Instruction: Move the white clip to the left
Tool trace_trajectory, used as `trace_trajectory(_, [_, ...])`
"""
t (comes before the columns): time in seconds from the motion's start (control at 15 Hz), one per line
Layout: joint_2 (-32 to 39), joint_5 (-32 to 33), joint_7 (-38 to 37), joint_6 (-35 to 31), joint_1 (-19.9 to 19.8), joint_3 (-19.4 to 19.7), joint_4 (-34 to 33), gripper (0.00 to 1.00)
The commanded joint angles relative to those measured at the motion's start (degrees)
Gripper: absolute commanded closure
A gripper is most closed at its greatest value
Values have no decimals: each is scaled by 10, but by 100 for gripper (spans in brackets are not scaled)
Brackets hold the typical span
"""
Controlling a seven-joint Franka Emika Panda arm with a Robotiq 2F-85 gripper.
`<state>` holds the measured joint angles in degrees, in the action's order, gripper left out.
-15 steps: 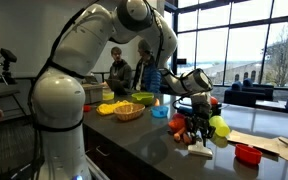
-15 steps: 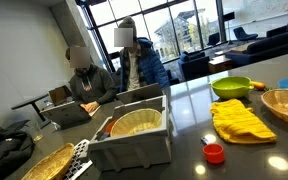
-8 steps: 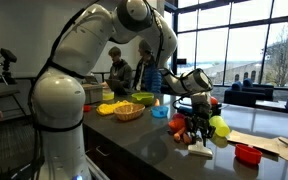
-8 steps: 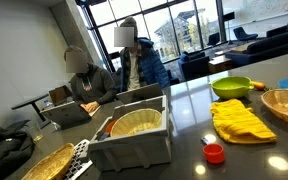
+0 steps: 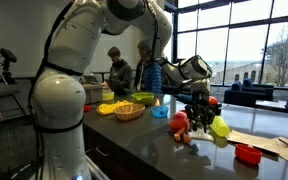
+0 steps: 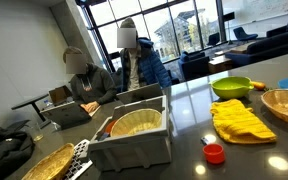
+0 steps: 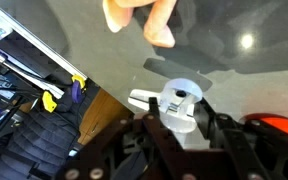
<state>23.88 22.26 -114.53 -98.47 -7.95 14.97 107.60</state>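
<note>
In the wrist view the white clip (image 7: 180,98) sits between the dark fingers (image 7: 212,122) of my gripper (image 7: 180,112), which is shut on it. The clip is held clear of the dark countertop (image 7: 234,70). In an exterior view the gripper (image 5: 198,118) hangs above the counter, just right of the orange toy (image 5: 180,124). The clip itself shows there as a white shape at the fingertips. The orange toy (image 7: 139,15) also shows at the top of the wrist view. The gripper is out of frame in the exterior view that shows the grey bin.
A yellow-green cup (image 5: 220,128) and a red object (image 5: 247,153) lie right of the gripper, with brown paper (image 5: 284,143) beyond. A basket (image 5: 129,111), green bowl (image 5: 144,99) and yellow cloth (image 5: 109,107) stand to the left. A grey bin (image 6: 134,135) and red cap (image 6: 214,152) show elsewhere.
The gripper has risen from the counter with the white clip in it. The white shape that lay on the counter under it is gone from there.
</note>
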Motion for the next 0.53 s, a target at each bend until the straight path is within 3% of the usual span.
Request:
trace_trajectory(0.0, [-99, -9, 61, -28, -3, -9, 64, 84])
trace_trajectory(0.47, [-193, -85, 240, -56, -7, -29, 100, 84])
